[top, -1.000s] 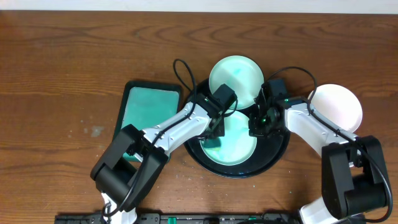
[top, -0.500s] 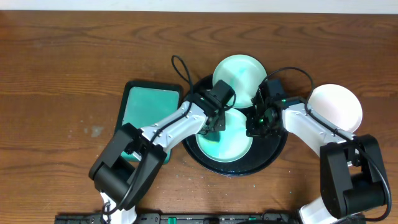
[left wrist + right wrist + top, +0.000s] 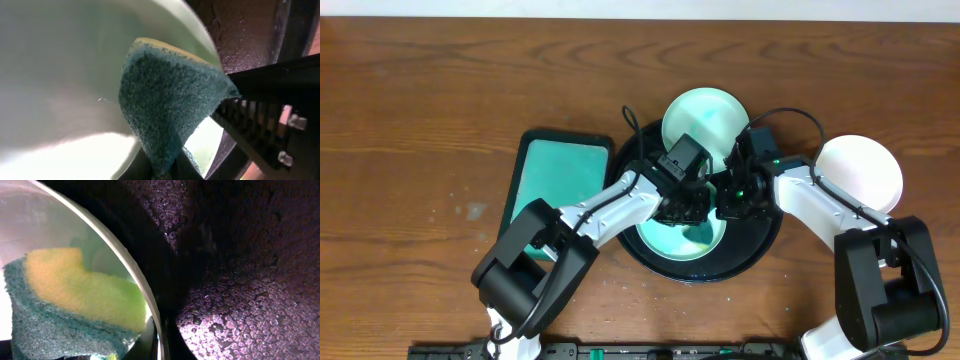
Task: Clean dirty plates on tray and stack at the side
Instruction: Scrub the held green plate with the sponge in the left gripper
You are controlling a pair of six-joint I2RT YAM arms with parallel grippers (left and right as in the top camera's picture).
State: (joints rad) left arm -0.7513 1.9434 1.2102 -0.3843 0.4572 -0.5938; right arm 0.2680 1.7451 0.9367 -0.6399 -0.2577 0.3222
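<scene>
On black tray (image 3: 760, 250), left claw (image 3: 686, 207) clamps green-yellow sponge (image 3: 170, 105) against mint plate (image 3: 670, 240); right claw (image 3: 728, 203) pinches that plate's right rim. Beside tray, white plate (image 3: 865, 170) sits on bench (image 3: 420, 100).

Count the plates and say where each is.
3. One mint plate lies on the tray under the sponge; a second mint plate overlaps the tray's far rim; the white plate sits on the table, right of it.
</scene>
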